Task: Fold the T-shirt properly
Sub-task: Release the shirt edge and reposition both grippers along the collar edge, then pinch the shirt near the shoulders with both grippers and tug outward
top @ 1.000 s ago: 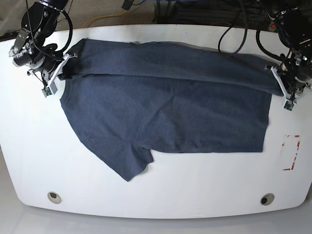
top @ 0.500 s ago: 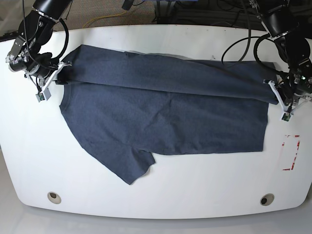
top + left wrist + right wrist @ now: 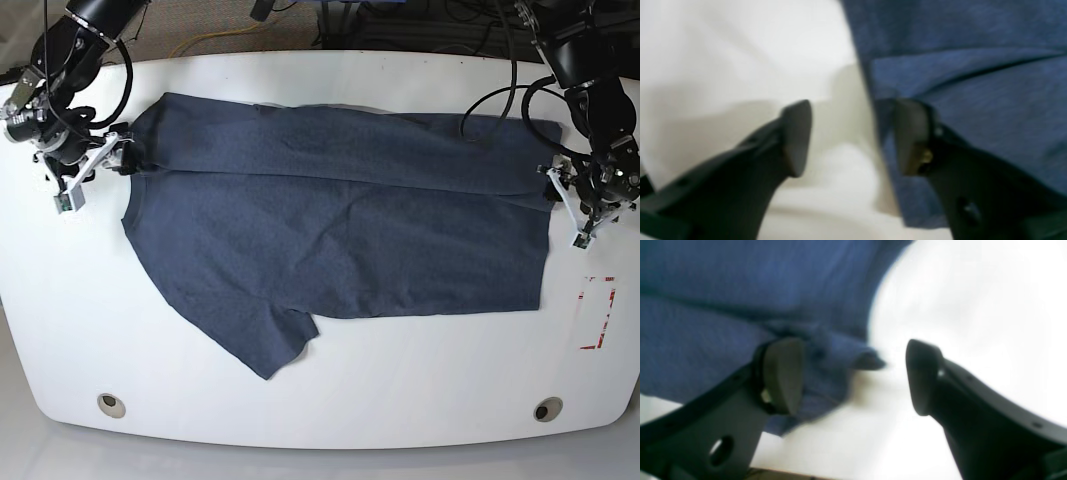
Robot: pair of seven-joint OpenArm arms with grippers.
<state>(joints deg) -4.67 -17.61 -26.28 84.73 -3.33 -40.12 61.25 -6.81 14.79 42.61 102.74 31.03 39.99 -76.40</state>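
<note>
The dark slate-blue T-shirt [image 3: 340, 230] lies on the white table [image 3: 330, 390], with its far long edge folded over towards the front and one sleeve pointing to the front left. My right gripper [image 3: 95, 162] is at the shirt's left end. In the right wrist view it [image 3: 853, 375] is open, and a tip of the shirt [image 3: 723, 290] lies loose between the jaws. My left gripper [image 3: 566, 205] is at the shirt's right end. In the left wrist view it [image 3: 853, 136] is open and empty, with one finger over the edge of the shirt [image 3: 973, 66].
A red and white marking [image 3: 597, 312] is on the table at the right. Two round holes [image 3: 112, 404] [image 3: 547, 408] sit near the front edge. Cables and both arms' bases crowd the back edge.
Both grippers have opened and let go of the folded edge. The right one has drawn outward from the shirt's left end, and the left one has come down at the right end. The fold now lies flatter on the table.
</note>
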